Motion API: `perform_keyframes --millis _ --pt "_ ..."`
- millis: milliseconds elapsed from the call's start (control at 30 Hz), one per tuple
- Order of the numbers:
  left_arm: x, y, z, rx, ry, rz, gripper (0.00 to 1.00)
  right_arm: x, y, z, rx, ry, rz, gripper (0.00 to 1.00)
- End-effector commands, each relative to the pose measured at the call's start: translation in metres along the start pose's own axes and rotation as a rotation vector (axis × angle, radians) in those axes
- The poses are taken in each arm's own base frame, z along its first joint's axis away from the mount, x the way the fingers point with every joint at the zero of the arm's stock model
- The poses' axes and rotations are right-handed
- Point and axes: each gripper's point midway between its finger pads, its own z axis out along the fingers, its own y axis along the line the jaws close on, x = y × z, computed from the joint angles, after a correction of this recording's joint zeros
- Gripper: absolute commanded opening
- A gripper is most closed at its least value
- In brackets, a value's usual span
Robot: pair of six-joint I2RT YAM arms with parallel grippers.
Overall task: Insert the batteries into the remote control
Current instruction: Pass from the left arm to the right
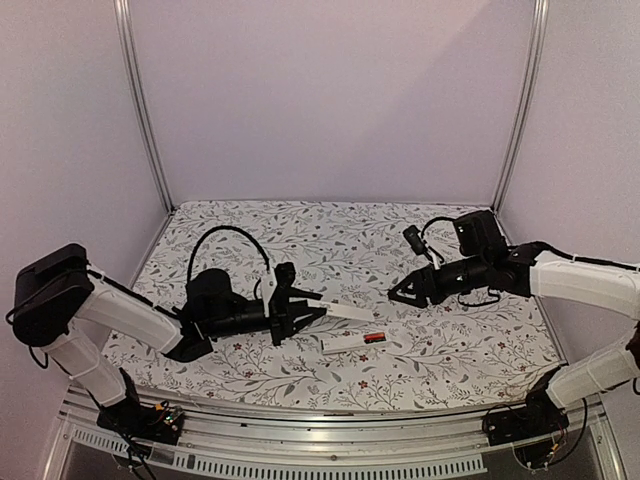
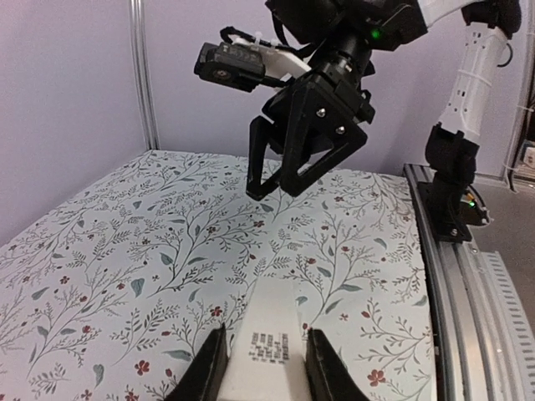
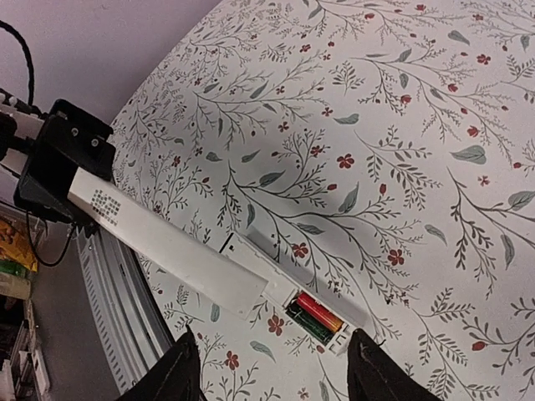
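Two batteries (image 3: pixel 313 316) seated in remote control (image 3: pixel 276 271) bay. Left gripper (image 2: pixel 266 344) pinches cover strip (image 2: pixel 272 322) nearby, likely for closing. Right gripper (image 1: pixel 397 293) wide, empty, hovering clear.

A cloth (image 1: pixel 300 230) printed with grey leaves and small red flowers is covering the table. Plain lilac walls (image 1: pixel 330 90) are closing it in at 9, 12 and 3 o'clock. 2 metal posts (image 1: pixel 143 100) are standing at 11 and 1 o'clock. A ribbed aluminium rail (image 1: pixel 330 440) is running along the 6 o'clock edge. Soft, even light is falling throughout.
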Motion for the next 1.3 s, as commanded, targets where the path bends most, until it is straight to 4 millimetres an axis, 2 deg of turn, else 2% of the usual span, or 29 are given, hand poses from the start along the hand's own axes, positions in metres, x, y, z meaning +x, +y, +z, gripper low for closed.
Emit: perform_keyframes --millis 0,33,133,200,267,333,433,500,633,1067,1267 --pt "-0.020 -0.002 0.002 -0.008 -0.127 -0.025 0.16 0.007 0.024 0.007 -0.102 0.039 -0.022 0.59" --pt "-0.019 -0.004 0.004 0.003 -0.132 -0.024 0.16 0.004 0.035 0.003 -0.119 0.017 -0.188 0.59" --pt "-0.016 -0.010 0.002 0.027 -0.151 -0.020 0.16 0.001 0.062 -0.007 -0.186 -0.049 -0.516 0.63" --pt "-0.015 -0.012 0.001 0.035 -0.167 -0.019 0.16 0.009 0.083 -0.009 -0.260 -0.066 -0.733 0.65" --pt "-0.015 -0.016 -0.002 0.051 -0.187 -0.017 0.17 0.019 0.091 0.000 -0.264 -0.064 -0.973 0.69" --pt "-0.013 -0.020 -0.005 0.070 -0.210 -0.012 0.17 0.018 0.088 0.011 -0.227 -0.055 -1.098 0.71" --pt "-0.008 -0.026 -0.008 0.095 -0.230 -0.004 0.17 0.014 0.083 0.030 -0.232 -0.003 -1.119 0.72" --pt "-0.005 -0.027 -0.009 0.098 -0.235 -0.004 0.17 0.021 0.077 0.050 -0.241 0.071 -1.102 0.73" --pt "-0.004 -0.029 -0.011 0.104 -0.257 0.008 0.17 0.028 0.078 0.073 -0.252 0.133 -1.077 0.73" --pt "-0.020 -0.035 -0.017 0.129 -0.331 0.053 0.16 0.059 0.078 0.100 -0.357 0.193 -0.913 0.70" --pt "-0.037 -0.040 -0.015 0.135 -0.332 0.098 0.16 0.056 0.078 0.104 -0.339 0.139 -0.881 0.69"
